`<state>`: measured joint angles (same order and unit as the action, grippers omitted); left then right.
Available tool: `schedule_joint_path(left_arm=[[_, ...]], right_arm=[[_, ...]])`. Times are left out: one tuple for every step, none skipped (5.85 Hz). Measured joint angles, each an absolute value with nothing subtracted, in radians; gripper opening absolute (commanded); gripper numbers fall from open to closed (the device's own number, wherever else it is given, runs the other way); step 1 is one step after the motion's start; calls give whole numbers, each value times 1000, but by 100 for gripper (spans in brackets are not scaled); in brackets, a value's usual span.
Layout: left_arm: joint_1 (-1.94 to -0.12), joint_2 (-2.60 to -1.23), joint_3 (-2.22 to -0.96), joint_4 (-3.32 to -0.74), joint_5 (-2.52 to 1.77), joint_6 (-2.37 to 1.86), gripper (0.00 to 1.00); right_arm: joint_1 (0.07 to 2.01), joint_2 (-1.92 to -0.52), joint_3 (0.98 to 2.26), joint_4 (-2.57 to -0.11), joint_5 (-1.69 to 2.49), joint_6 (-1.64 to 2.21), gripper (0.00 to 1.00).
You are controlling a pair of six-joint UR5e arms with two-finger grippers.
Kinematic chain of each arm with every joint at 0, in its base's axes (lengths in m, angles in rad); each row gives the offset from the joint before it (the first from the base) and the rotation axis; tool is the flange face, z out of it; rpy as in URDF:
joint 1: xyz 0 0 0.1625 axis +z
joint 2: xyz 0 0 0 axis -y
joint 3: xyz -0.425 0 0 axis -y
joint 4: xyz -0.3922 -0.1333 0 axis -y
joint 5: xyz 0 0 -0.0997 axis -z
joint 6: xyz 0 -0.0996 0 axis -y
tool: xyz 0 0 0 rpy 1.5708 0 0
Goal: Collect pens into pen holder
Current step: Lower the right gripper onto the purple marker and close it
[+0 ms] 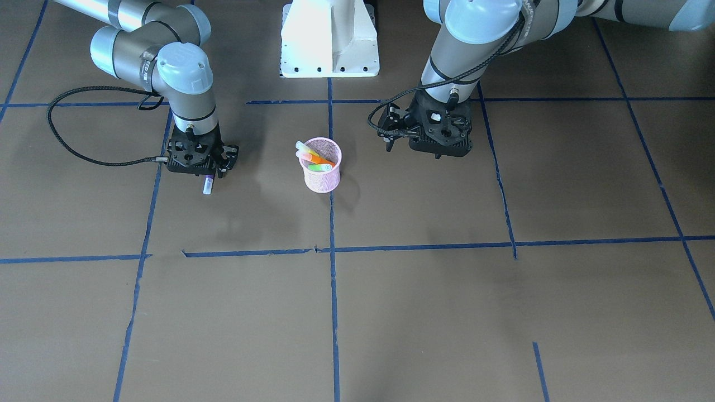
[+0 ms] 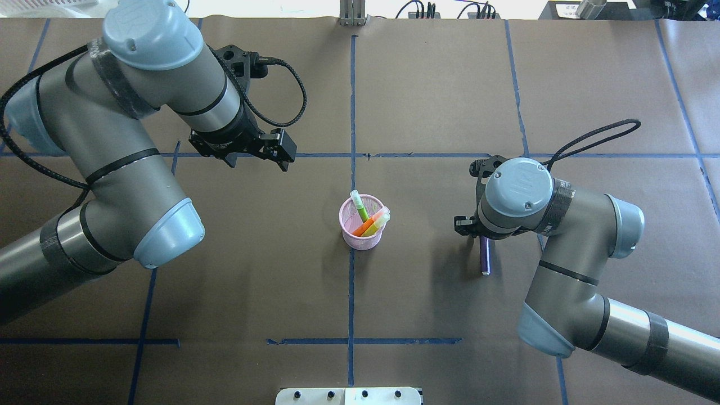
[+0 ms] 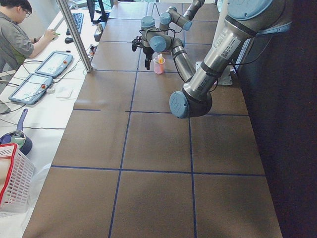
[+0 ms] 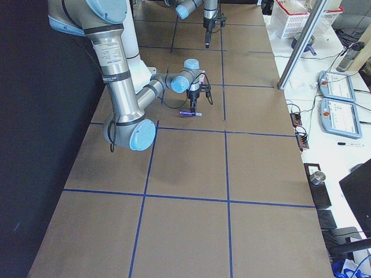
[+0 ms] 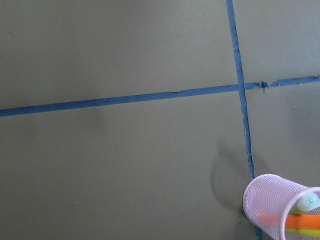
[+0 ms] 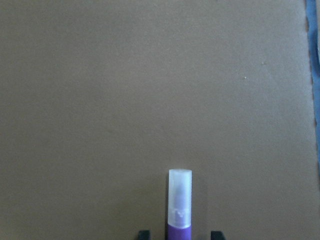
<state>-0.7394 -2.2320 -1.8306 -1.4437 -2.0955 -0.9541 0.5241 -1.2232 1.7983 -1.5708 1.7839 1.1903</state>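
Observation:
The pink mesh pen holder (image 2: 361,236) stands at the table's middle, also seen in the front view (image 1: 321,177). An orange pen (image 2: 367,225) and green pens (image 2: 360,207) lean inside it. The purple pen (image 2: 484,256) lies flat on the table to the holder's right. My right gripper (image 1: 213,171) is low over the purple pen. In the right wrist view its fingertips (image 6: 144,233) stand apart on both sides of the pen (image 6: 179,227), open. My left gripper (image 2: 282,151) hovers behind and left of the holder, open and empty.
Brown paper with blue tape lines (image 2: 352,101) covers the table. The robot's white base (image 1: 329,39) is at the table edge. Operator desks with tablets (image 3: 52,63) and a red-rimmed basket (image 3: 15,183) lie beyond the far side.

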Motion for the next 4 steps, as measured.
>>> schedule_joint_path(left_arm=[[-739,-2232,-1831,-1444,-2095,-954,100],[-738,-2232,-1830,-1443,-2095,-954,100],[-738,-2232,-1830,-1443,-2094,-954,100],[-738,-2232,-1830,-1443,-2094,-954,100]], right_arm=[[521,-1224,1797,-1571,1784,1184,42],[521,-1227,1796,-1572,1784,1175,42],[519,-1229,1795,-1572,1785,1169,37],[519,-1230,1794,-1572,1785,1166,25]])
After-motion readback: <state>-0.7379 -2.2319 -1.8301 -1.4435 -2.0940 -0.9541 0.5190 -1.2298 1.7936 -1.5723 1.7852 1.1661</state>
